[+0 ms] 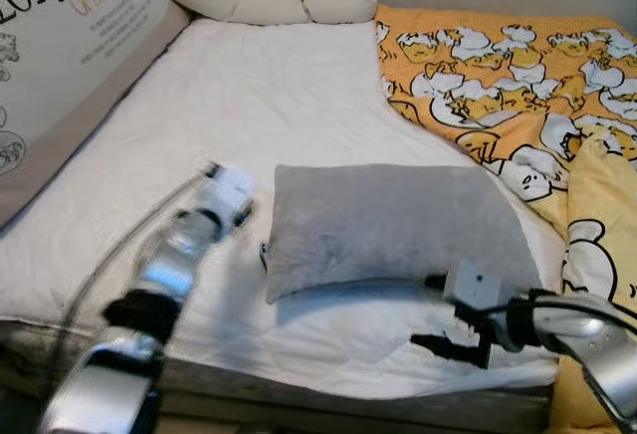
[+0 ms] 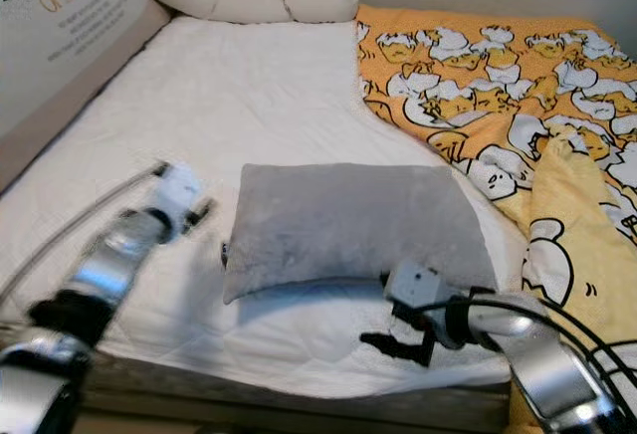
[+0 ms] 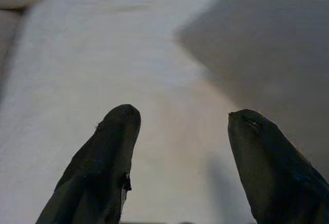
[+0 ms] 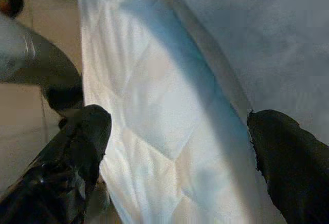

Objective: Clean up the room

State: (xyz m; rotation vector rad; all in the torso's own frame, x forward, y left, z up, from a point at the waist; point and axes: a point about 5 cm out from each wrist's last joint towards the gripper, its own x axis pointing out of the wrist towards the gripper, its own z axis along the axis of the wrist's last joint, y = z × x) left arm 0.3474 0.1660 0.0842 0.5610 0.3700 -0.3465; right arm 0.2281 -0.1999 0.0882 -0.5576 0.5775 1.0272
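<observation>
Closest to me are the two silver arms reaching over the bed's near edge, one each side of the grey pillow [image 1: 388, 225], as if to take it from both ends. The white mattress [image 1: 249, 96] carries the pillow flat near its front edge; a yellow duck-print duvet [image 1: 508, 76] is bunched toward the robot's right and runs out of view. The right gripper [image 1: 438, 312] hovers spread wide just beside the pillow's front corner, holding nothing. The left gripper [image 3: 180, 126] is likewise wide apart and empty above the sheet, near the pillow's other end. That arm is blurred.
</observation>
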